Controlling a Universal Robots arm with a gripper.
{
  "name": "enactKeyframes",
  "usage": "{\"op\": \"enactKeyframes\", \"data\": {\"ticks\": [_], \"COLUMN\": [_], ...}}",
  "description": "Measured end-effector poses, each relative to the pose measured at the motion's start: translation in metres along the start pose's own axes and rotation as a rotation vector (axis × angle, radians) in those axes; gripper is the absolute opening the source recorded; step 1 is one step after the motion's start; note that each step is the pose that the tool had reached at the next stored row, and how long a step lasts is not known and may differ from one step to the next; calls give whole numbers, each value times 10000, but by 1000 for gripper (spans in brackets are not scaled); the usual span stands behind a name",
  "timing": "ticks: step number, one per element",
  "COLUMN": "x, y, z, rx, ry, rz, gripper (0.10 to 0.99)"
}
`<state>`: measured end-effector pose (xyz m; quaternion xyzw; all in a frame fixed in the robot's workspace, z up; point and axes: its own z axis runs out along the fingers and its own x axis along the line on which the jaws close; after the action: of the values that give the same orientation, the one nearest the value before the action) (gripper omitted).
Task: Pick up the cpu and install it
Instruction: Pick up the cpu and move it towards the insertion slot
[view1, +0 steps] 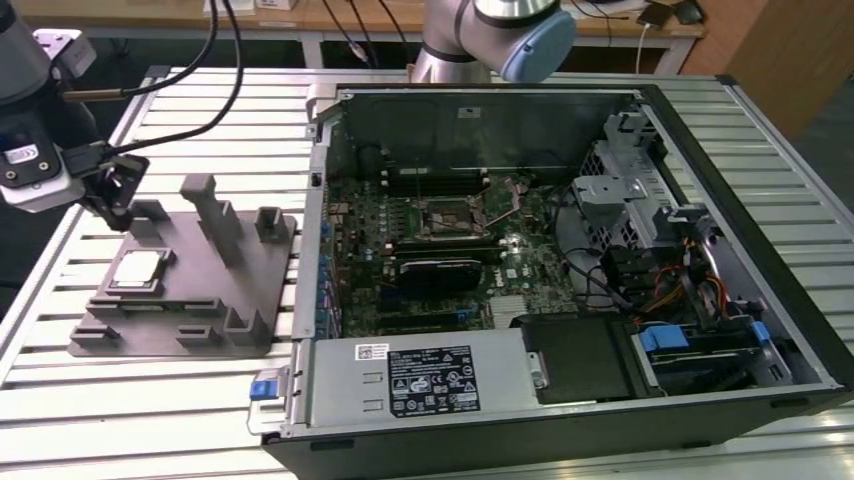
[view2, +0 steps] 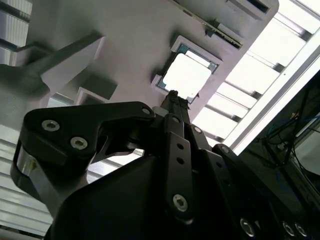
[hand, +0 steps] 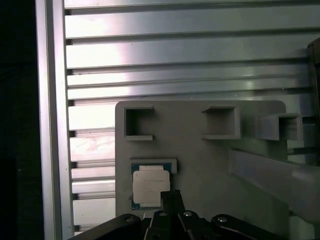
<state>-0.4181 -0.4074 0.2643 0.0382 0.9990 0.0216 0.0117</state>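
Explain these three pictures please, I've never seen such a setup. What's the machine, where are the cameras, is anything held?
One robot arm works over a slatted metal table. The exterior view shows the whole scene; both wrist views ride on the arm, looking past its gripper. On the table stand an open computer case and a grey fixture block. The cpu lies in a recess on that block, not lifted; the gripper hangs close to it.

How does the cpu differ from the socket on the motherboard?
The cpu is pale silver; the socket is a dark frame. The cpu lies on the grey fixture outside the computer case, at the exterior view's left; the socket sits on the motherboard inside it. Both are square and lie flat.
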Motion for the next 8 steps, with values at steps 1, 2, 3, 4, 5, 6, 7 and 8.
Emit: {"op": "enactKeyframes", "data": {"ticks": [1,2,3,4,5,6,7,8], "x": [1,3,5,8,9,11,12,12], "y": [-10,-20,-29,-38,-47,-57,-67,-77], "z": [13,26,41,55,69,83,98,114], "rx": [2,2,0,1,1,0,0,-1], "ry": [2,3,1,2,1,1,2,1], "rz": [0,0,0,0,0,0,1,0], "gripper": [106,106,106,106,106,106,106,106]}}
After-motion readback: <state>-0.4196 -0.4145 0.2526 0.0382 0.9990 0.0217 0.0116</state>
